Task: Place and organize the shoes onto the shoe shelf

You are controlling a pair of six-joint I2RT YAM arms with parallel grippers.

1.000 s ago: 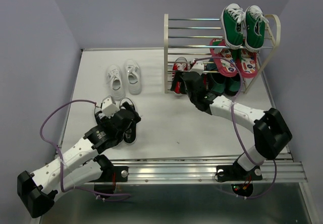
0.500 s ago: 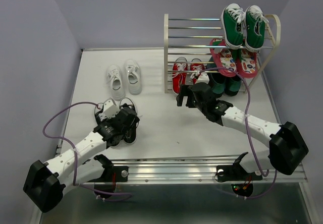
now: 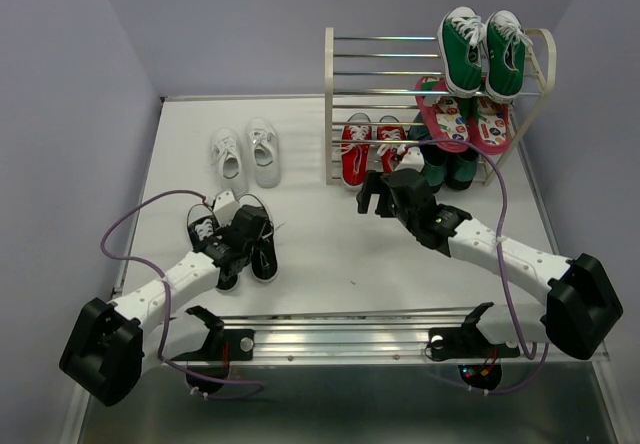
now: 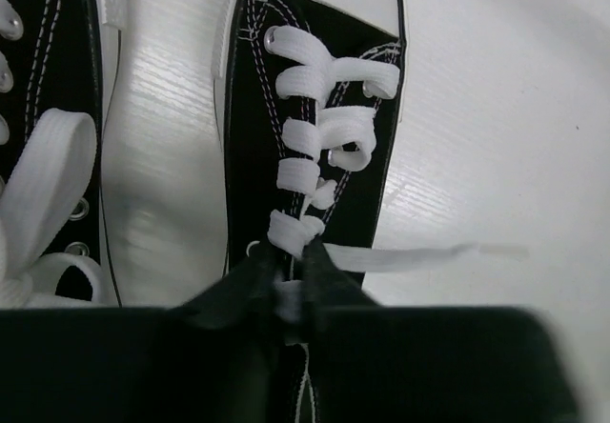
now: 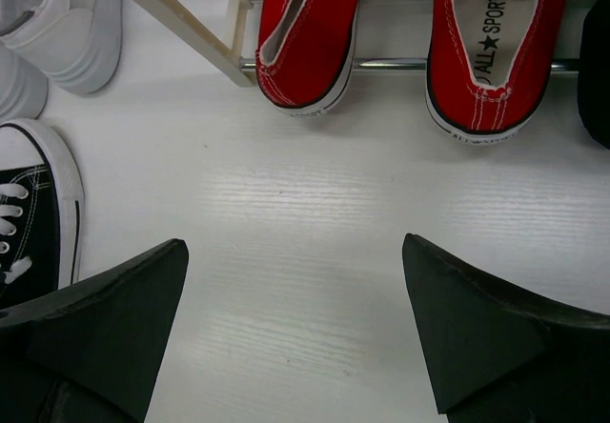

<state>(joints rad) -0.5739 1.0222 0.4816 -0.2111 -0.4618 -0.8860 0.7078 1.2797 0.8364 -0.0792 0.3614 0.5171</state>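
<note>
The left hand (image 4: 289, 259) sits low over a black canvas lace-up sneaker with a white rubber sole (image 4: 319, 80). Its two fingers (image 4: 243, 288) are drawn almost together on the white lace and tongue near the ankle opening, which is a pinch as far as the wrist view shows. The sneaker's long axis runs straight up the wrist frame with the toe cap at the top edge, so the hand is in line with the shoe and closes on the lace near its ankle opening. The matching black sneaker (image 4: 48, 90) lies parallel just beside it, at the left of that frame.

From above, the black pair (image 3: 263, 259) lies at the lower left on the white table (image 3: 330, 244). The cream-framed shoe shelf with shiny metal rods (image 3: 328, 104) stands well apart at the upper right, so the carry has to run up and right across the frame. The left arm is nearer this pair and the right arm nearer the shelf.

The right hand (image 5: 295, 247) hangs with fingers spread wide and holds nothing. It is just in front of the red canvas sneakers (image 5: 305, 32), which rest heels-out on the shelf's lowest rods. The all-white sneakers (image 3: 245, 156) stand on the table left of the shelf. The rods above the red pair look bare and are probably the black pair's place
</note>
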